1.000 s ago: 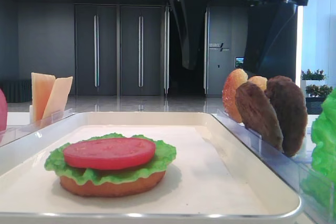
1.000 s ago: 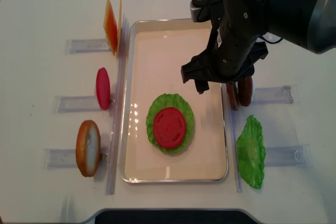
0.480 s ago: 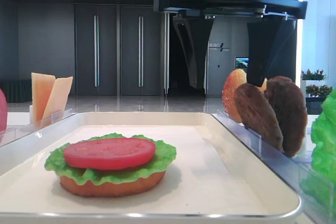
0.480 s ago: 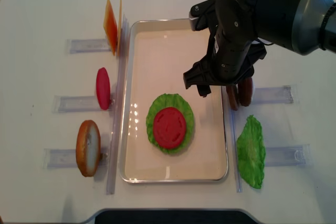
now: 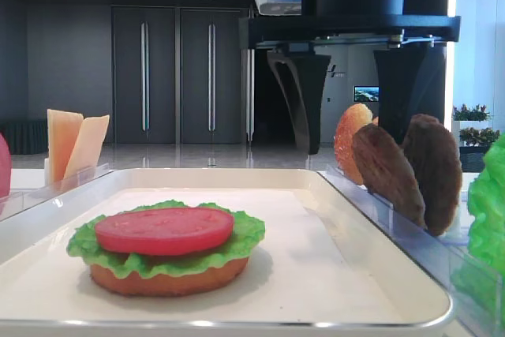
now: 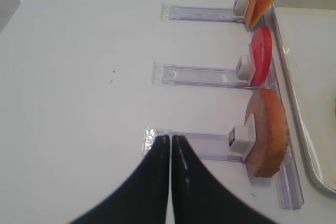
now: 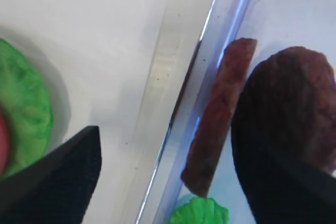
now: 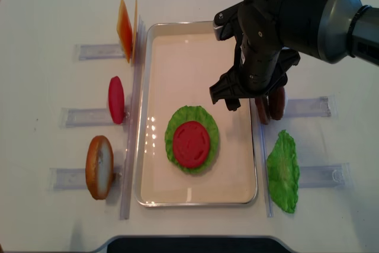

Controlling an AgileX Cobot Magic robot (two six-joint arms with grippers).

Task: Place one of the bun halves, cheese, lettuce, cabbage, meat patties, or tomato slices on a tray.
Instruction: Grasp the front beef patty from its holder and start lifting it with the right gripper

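Observation:
On the cream tray [image 8: 155,69] lies a stack of bun half, lettuce [image 8: 179,120] and tomato slice [image 8: 191,141]. Two brown meat patties [image 8: 277,103] stand on edge in a clear rack just right of the tray. My right gripper [image 8: 251,96] hangs open over the tray's right rim. In the right wrist view the nearer patty [image 7: 218,124] sits between its fingers [image 7: 58,182], untouched, and the farther patty [image 7: 294,93] lies by the right finger. My left gripper [image 6: 170,139] is shut on nothing, above the end of the rack that holds a bun half [image 6: 270,132].
Left of the tray, clear racks hold cheese [image 8: 125,26], a tomato slice [image 8: 116,99] and a bun half [image 8: 99,167]. A green lettuce leaf [image 8: 283,171] lies in the rack at the right front. White table surrounds everything.
My right gripper has come lower and a little to the right, toward the patties, still open. The food on the tray has not moved.

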